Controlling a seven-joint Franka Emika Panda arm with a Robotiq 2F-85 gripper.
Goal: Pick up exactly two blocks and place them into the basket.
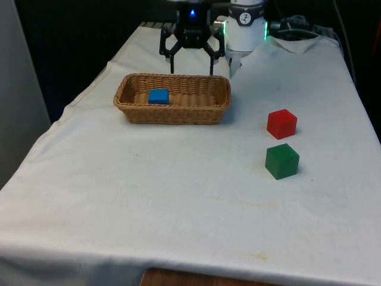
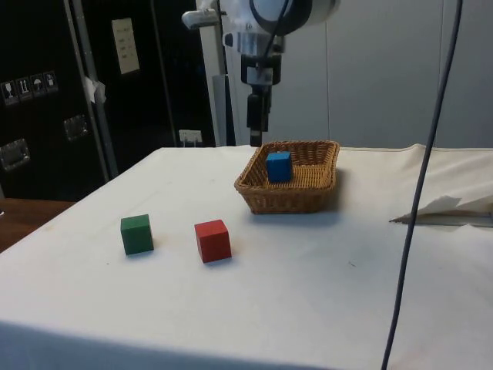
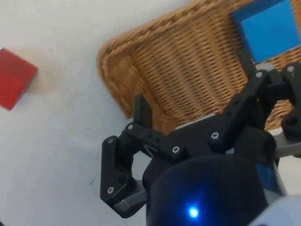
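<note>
Worktop (image 1: 178,208) w/ white cloth, smooth, a bit creased. Woven wicker basket (image 1: 172,113), oblong, holds a blue cube (image 1: 158,96). Fingers (image 1: 172,62) spread apart, empty, above basket's near rim. Green cube (image 1: 281,161) and red cube (image 1: 281,124) near each other, well apart from basket.
</note>
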